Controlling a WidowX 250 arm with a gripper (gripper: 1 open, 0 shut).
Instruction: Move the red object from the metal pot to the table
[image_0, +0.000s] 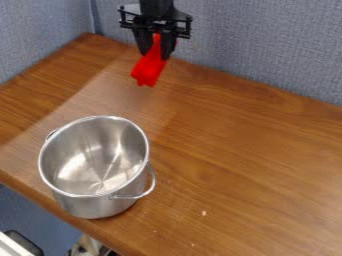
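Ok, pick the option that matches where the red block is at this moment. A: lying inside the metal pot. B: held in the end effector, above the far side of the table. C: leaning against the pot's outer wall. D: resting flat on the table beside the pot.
B: the end effector is shut on the red block, which hangs clear of the table, and the metal pot is empty.

No readable text, label, brand or number shows anywhere, as far as this small view allows.
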